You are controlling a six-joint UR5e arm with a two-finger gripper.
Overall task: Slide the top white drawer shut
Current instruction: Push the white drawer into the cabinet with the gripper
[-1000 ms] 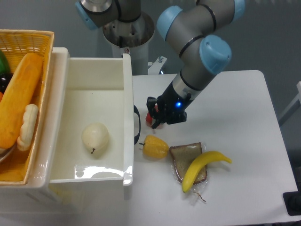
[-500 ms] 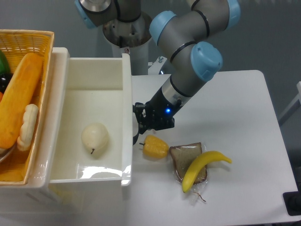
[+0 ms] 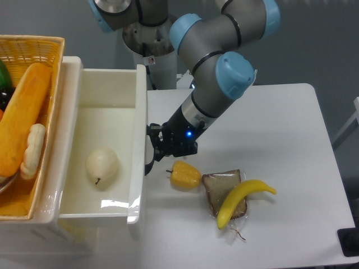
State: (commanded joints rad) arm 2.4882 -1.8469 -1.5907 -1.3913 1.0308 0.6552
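The top white drawer (image 3: 140, 112) stands pulled out to the right of the cabinet, open from above, with a pale pear (image 3: 101, 164) lying inside. Its curved black handle (image 3: 149, 163) shows on the front face. My gripper (image 3: 155, 147) is pressed against that front face at the handle; its fingers are dark and bunched together, and I cannot tell whether they are open or shut. The lower drawer is hidden under the top one.
A yellow wicker basket (image 3: 53, 47) with a bread loaf (image 3: 21, 117) sits on the cabinet at left. On the table lie a yellow pepper (image 3: 184, 175), a bread slice (image 3: 221, 188) and a banana (image 3: 242, 199). The robot base (image 3: 151, 50) stands behind the drawer.
My gripper has moved left from the table to the drawer front. The drawer has slid left into the cabinet by a small amount, carrying the pear with it.
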